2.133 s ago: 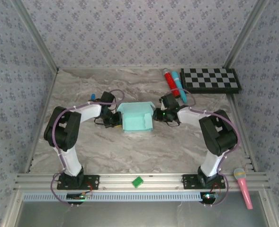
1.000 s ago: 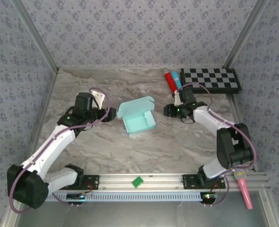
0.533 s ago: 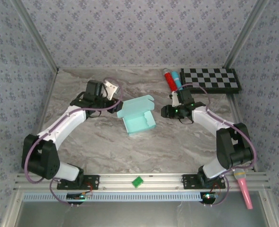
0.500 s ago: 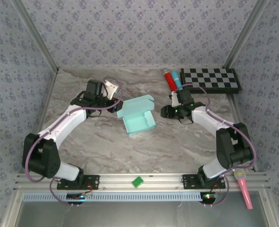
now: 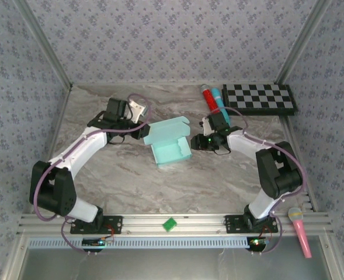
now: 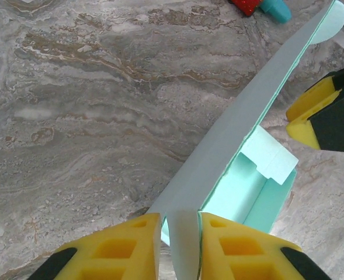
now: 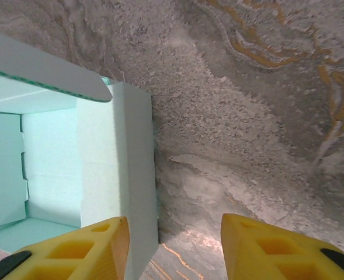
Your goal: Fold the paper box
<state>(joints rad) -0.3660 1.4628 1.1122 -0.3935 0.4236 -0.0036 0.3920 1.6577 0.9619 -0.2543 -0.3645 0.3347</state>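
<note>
From above, the box (image 5: 170, 150) sits mid-table (image 5: 125, 175) with its lid (image 5: 166, 129) raised toward the back. The left gripper (image 5: 142, 132) is at the lid's left end and the right gripper (image 5: 195, 143) is just beside the box's right wall. The left wrist camera adds what that view hides: its yellow fingers (image 6: 125, 245) are closing on the lid's thin edge between them. The smooth pale aqua card runs away in a long straight strip above the open tray and a tucked flap. The right wrist view shows its jaws spread wide over grey-veined marble, with the box's flat wall next to one finger, ungripped. Since half a second ago the box has kept its place, while the right arm has drawn in closer to it.
</note>
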